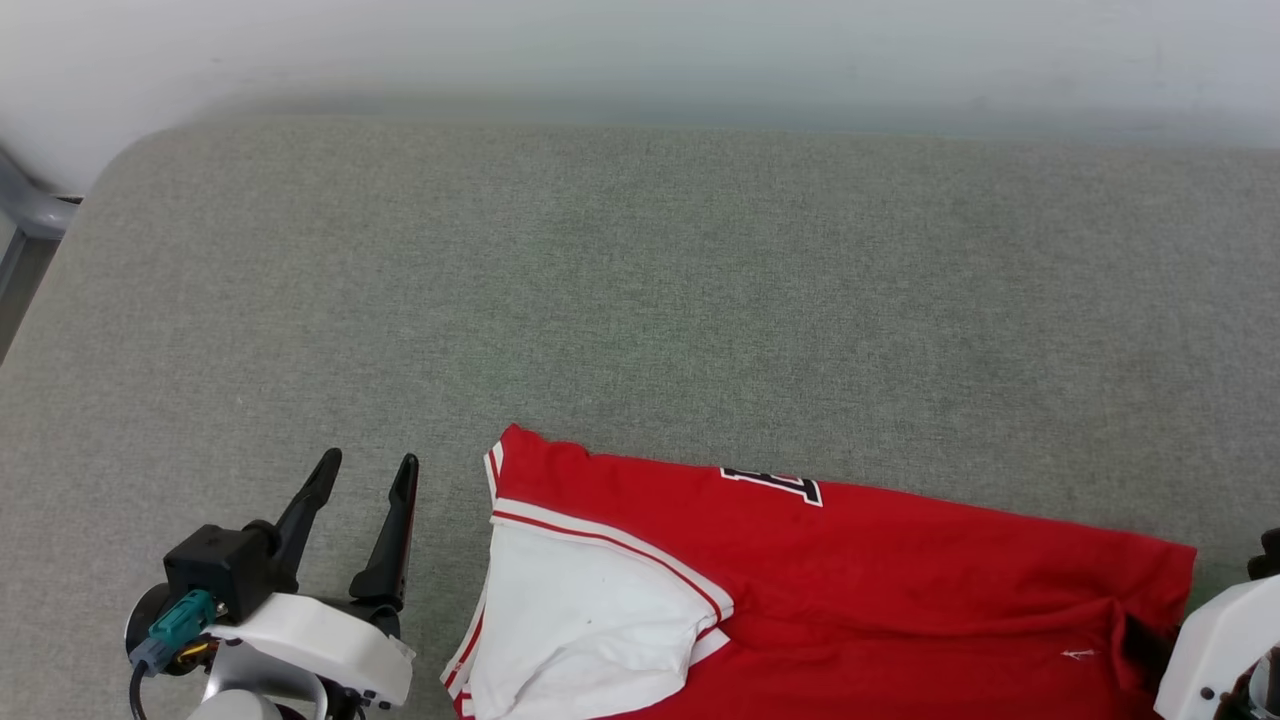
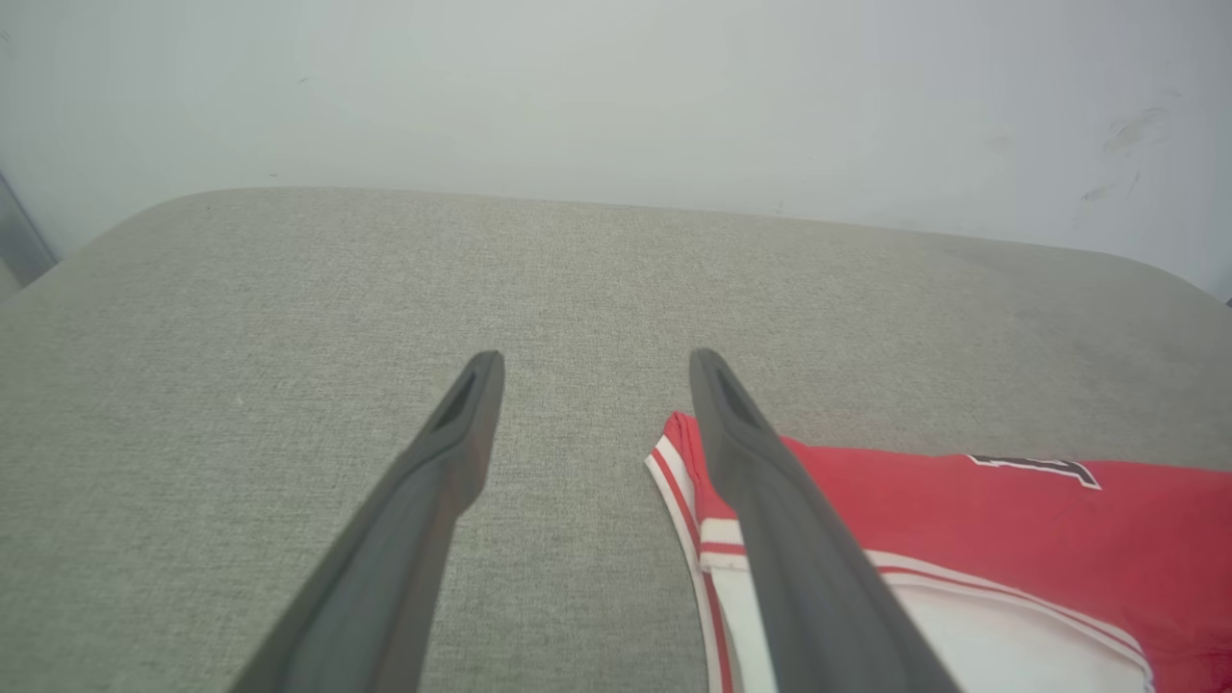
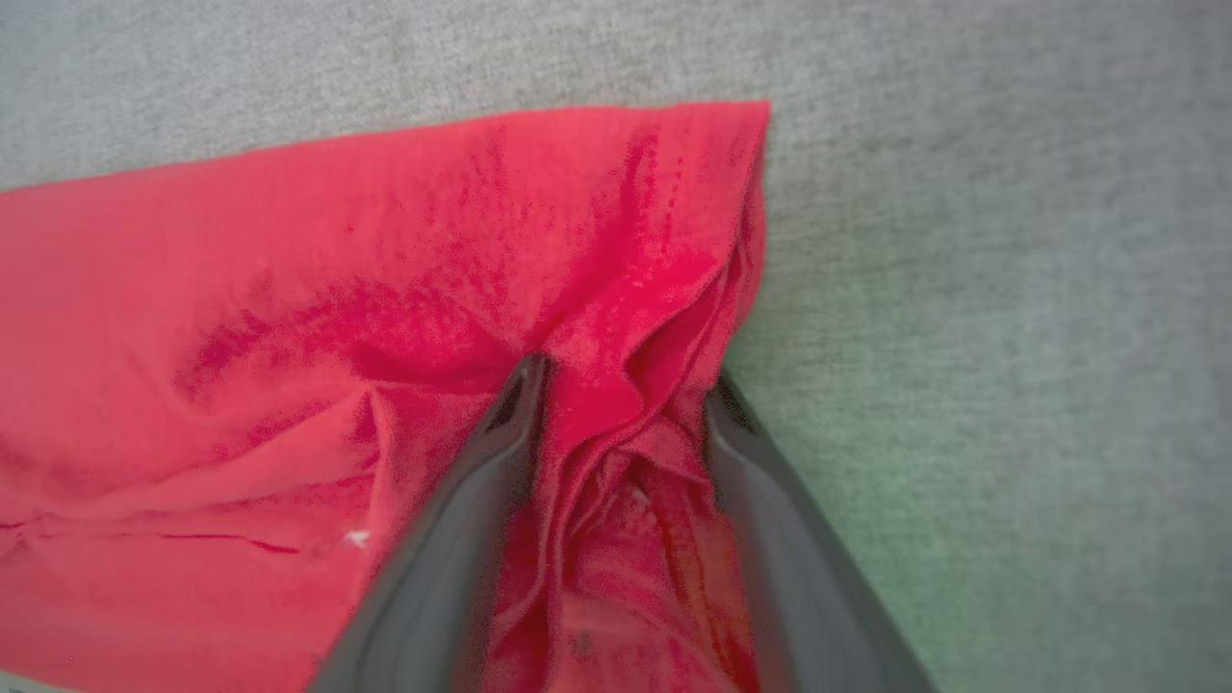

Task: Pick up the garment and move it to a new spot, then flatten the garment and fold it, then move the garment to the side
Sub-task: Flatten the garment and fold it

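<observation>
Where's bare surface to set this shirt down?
Free: the wide grey surface between the garment and the wall. Also the strip beside the left claw. Crowded: near right, where the right claw straddles bunched cloth.

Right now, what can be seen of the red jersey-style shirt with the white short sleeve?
The red jersey-style shirt lies mostly flat on the grey woven surface. A white short sleeve with red-and-white striped trim lies at its left end; a black-and-white print peeks at the far edge. Its right end is bunched into a ridge between the right gripper's open dark fingers.
</observation>
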Robot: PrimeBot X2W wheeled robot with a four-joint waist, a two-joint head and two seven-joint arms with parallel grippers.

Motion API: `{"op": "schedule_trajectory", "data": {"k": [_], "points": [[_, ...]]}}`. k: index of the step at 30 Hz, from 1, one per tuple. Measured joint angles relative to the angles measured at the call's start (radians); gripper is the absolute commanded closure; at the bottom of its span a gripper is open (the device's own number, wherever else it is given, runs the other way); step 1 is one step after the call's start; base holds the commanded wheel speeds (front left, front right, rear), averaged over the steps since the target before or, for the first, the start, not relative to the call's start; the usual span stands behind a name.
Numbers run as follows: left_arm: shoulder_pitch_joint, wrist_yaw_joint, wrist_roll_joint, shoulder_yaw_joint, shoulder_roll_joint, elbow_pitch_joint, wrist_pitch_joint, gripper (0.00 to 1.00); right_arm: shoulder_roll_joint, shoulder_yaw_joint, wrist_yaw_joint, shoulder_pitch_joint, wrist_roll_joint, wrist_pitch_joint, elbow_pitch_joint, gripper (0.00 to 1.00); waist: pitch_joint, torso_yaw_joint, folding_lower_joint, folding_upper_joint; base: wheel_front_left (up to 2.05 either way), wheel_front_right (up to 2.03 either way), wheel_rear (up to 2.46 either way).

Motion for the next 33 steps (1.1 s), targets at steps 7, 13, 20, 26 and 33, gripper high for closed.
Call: {"op": "schedule_trajectory", "data": {"k": [7,13,20,26,33], "points": [[0.004,0.001,0.0,0.0,-0.001,0.003,0.0,0.0,-0.011,0.001,0.009,-0.008,-0.021,-0.061,0.025,1.0,-0.026,-0.008,0.0001,0.0,0.0,0.0,0.0],[0.017,0.009,0.0,-0.003,0.001,-0.004,0.0,0.0,-0.042,-0.027,0.009,-0.012,-0.048,-0.09,0.029,1.0,-0.044,-0.02,0.0001,0.0001,0.0,0.0,0.0],[0.018,0.013,0.0,-0.007,0.004,-0.01,0.002,0.0,-0.099,-0.089,0.009,-0.028,-0.103,-0.129,0.065,1.0,-0.056,-0.024,0.0,0.0001,0.0,0.0,0.0],[0.024,0.019,0.0,-0.011,0.004,-0.011,0.002,0.0,-0.103,-0.127,0.008,-0.031,-0.148,-0.149,0.099,1.0,-0.071,-0.023,0.0,0.0,0.0,0.0,0.0],[0.044,0.027,-0.003,-0.008,-0.002,-0.014,0.002,0.0,-0.089,-0.095,0.008,-0.002,-0.123,-0.118,0.023,1.0,-0.099,-0.032,0.0001,0.0,0.0,0.0,0.0]]}}
